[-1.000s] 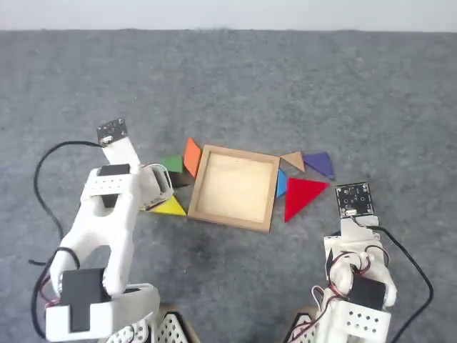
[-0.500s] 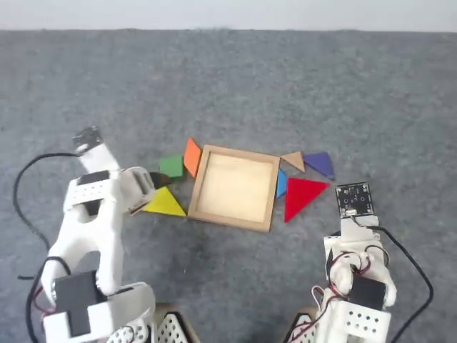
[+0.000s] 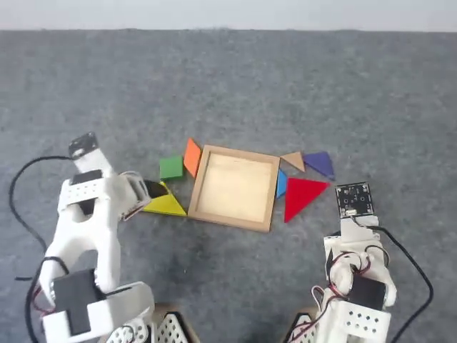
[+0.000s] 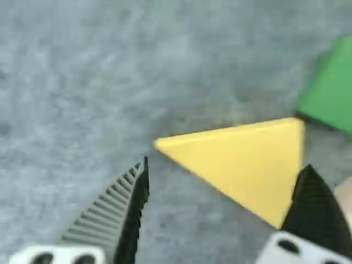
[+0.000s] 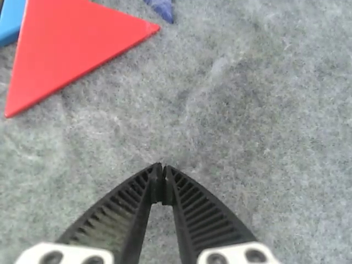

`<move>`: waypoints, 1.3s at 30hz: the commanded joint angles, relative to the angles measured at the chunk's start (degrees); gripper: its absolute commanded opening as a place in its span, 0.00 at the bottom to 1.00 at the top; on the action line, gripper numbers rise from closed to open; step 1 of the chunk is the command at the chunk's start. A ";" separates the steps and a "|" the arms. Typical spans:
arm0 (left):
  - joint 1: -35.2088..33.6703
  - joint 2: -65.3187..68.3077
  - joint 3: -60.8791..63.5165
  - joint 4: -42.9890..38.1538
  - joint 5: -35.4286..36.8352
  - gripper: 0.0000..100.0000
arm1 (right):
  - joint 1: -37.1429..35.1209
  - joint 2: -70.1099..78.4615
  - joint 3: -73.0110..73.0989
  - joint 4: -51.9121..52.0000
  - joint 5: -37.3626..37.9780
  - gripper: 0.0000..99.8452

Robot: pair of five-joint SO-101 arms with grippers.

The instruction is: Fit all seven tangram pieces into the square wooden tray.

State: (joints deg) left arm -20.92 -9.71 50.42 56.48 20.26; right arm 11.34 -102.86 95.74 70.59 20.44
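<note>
Currently the square wooden tray (image 3: pixel 234 187) sits mid-table with nothing in it; all seven pieces lie outside.

Left of tray: flat yellow triangle (image 3: pixel 166 205), its tip just beside the tray's near-left corner. Small green square (image 3: pixel 171 167) and orange piece (image 3: pixel 191 157) lie beyond it.

Right of tray: narrow blue piece (image 3: pixel 281 184) against the rim, big red triangle (image 3: pixel 302 196) beside that, small tan triangle (image 3: pixel 293 161) and purple piece (image 3: pixel 318 163) at the far-right corner.

Left gripper (image 4: pixel 225 165) is down at the yellow triangle, jaws spread wide with one on each side of it. No contact that I can confirm.

Right gripper (image 5: pixel 160 168) is parked over the grey felt mat (image 3: pixel 235 86) near the red triangle, jaws pressed together and holding nothing.

My read is that the step in hand is the grasp on the yellow triangle. To do it well:
- The piece is thin on soft felt, so get the tips right down to the mat before closing.
- Centre the jaws across the triangle; a pinch on a sloped edge would likely squirt it out.
- Watch the green square nearby and don't nudge it.
- Lift level, clear the tray rim, and seat the piece into a corner so the long side leaves room for the red one.

Labels: no readable writing on the pieces or tray. Marks on the wrist camera boards (image 3: pixel 355 199) are too small to read.
</note>
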 commanded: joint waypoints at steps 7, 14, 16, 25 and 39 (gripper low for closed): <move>8.09 0.62 -5.05 -2.81 6.42 0.39 | 0.75 0.04 0.79 0.48 0.62 0.01; 7.38 19.34 -15.96 1.67 6.33 0.39 | 0.75 0.04 0.79 0.48 0.62 0.01; 6.33 25.93 -24.13 8.00 6.15 0.39 | 0.75 0.04 0.79 0.48 0.62 0.01; 2.11 38.51 -42.15 19.69 -4.40 0.26 | 0.75 0.04 0.79 0.48 0.62 0.01; 5.98 0.00 -23.25 18.02 -36.22 0.25 | 0.75 0.04 0.79 0.48 0.62 0.01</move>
State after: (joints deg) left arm -18.29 -0.22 24.40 75.47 -6.73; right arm 11.16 -102.86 95.74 70.59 20.44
